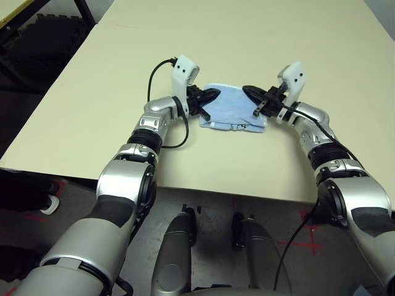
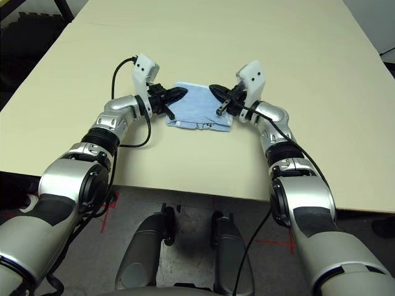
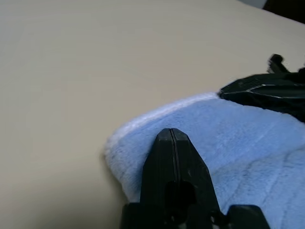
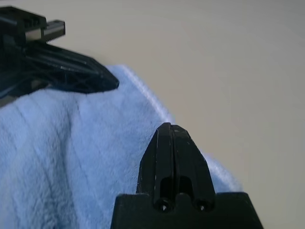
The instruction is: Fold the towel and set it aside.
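The light blue towel (image 1: 233,112) lies folded on the cream table (image 1: 86,105), a little back from the front edge, with small dark print along its near edge. My left gripper (image 1: 216,94) is shut, its tips over the towel's far left corner. My right gripper (image 1: 245,91) is shut too, tips over the far right corner, pointing toward the left one. In the left wrist view the closed fingers (image 3: 171,143) rest over the blue cloth (image 3: 248,143), with no cloth seen between them. The right wrist view shows the same for the right fingers (image 4: 170,143).
The table stretches far back and to both sides of the towel. Its front edge (image 1: 203,191) runs just behind my elbows. Black mats and a dark frame (image 1: 37,43) lie on the floor off the table's left side.
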Available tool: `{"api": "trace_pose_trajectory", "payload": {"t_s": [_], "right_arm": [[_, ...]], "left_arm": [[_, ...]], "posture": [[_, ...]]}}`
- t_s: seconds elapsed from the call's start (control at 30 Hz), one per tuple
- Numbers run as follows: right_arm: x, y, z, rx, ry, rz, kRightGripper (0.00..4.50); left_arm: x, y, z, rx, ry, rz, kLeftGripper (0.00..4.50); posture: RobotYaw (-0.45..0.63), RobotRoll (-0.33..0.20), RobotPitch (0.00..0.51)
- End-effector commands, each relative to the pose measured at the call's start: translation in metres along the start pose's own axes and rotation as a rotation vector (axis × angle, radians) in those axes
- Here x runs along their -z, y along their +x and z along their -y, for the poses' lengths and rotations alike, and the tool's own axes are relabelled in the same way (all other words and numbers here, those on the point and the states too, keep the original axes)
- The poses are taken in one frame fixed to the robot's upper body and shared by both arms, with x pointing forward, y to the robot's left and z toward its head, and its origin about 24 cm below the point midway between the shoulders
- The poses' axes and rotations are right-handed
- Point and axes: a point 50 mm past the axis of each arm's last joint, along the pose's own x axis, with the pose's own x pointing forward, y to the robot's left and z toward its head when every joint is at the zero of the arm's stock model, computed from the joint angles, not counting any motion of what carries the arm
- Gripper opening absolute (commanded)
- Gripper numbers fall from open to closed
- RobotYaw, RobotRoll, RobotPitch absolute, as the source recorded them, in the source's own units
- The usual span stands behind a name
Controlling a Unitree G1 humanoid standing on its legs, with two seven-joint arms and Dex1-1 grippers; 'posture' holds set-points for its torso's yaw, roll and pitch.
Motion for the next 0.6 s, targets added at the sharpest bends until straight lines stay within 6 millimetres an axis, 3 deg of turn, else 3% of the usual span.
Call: {"api": "trace_pose_trajectory", "payload": {"t_s": [0.03,0.13,0.23,0.43,0.6], "right_arm": [[0.034,-0.016,-0.008,0.011,0.039,-0.118,0.00],[0.038,-0.023,-0.005,0.035,0.046,-0.126,0.00],[0.029,-0.023,0.002,0.051,0.049,-0.085,0.00],[-0.014,-0.025,0.025,0.010,0.049,0.111,0.00],[-0.047,-0.055,0.047,-0.125,0.084,0.200,0.00]], "left_arm": [[0.011,-0.001,0.002,0.016,-0.001,-0.049,0.02],[0.014,-0.003,0.003,0.045,-0.005,-0.071,0.02],[0.014,-0.003,0.003,0.053,0.003,-0.075,0.02],[-0.006,-0.005,-0.002,0.085,0.039,0.000,0.02],[-0.034,-0.028,-0.009,0.263,0.126,0.141,0.02]], "posture": [[0.08,0.000,0.220],[0.08,0.000,0.219],[0.08,0.000,0.220],[0.07,0.000,0.219],[0.07,0.000,0.218]]}}
